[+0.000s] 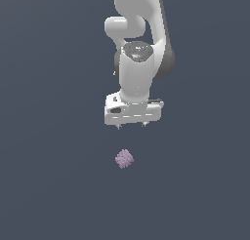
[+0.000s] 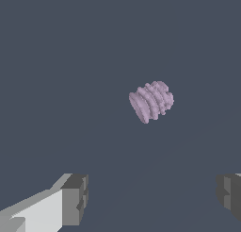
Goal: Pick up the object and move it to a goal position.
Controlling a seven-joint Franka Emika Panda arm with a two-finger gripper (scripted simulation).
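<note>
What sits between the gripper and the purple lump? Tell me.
Nothing: only bare dark floor between the gripper and the lump, plain in both views.

In the exterior view my arm [image 1: 141, 19] is cut off by the upper edge; my tool [image 1: 131, 125] shows only two tiny finger stubs under the hand, too small to judge their gap there; in the wrist view both fingers [image 2: 75, 198] are cropped by the frame, one reduced to a grey sliver at the border.
</note>
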